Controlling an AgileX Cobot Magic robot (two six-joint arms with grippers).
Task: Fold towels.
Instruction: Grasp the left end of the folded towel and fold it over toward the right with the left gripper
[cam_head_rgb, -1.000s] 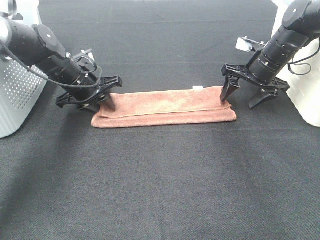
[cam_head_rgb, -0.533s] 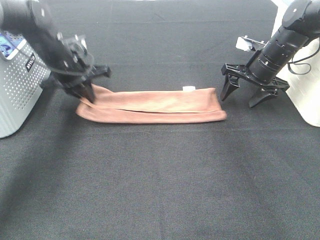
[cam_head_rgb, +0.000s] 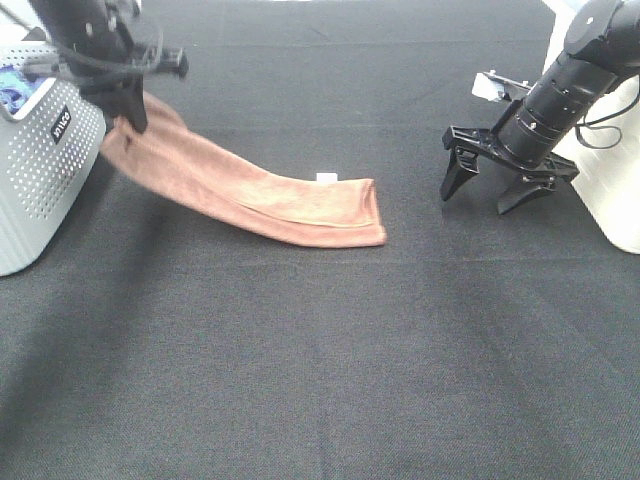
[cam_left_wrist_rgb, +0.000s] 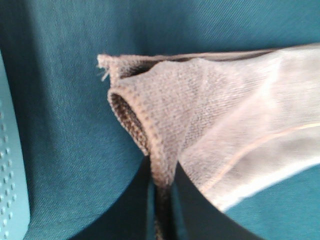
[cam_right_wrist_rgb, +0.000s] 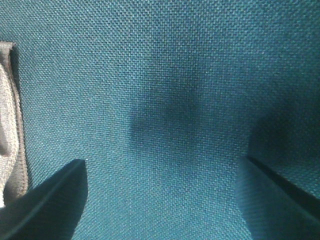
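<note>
The reddish-brown towel (cam_head_rgb: 250, 190) is folded into a long strip with a small white tag (cam_head_rgb: 326, 177) at its far edge. My left gripper (cam_head_rgb: 128, 112) is shut on the strip's left end and holds it raised above the black cloth surface; the right end still lies on the surface. The left wrist view shows the pinched stitched edge (cam_left_wrist_rgb: 150, 135) between the fingers. My right gripper (cam_head_rgb: 487, 193) is open and empty, standing on the surface to the right of the towel, apart from it. The towel's edge (cam_right_wrist_rgb: 9, 125) shows at the side of the right wrist view.
A white perforated basket (cam_head_rgb: 40, 180) stands at the left edge, close beside the raised towel end. A white box (cam_head_rgb: 610, 160) stands at the right edge behind the right arm. The black cloth surface (cam_head_rgb: 320, 360) stretches toward the front.
My left gripper has lifted the towel's left end up and to the left, dragging the whole strip leftward. My right gripper stays open in place.
</note>
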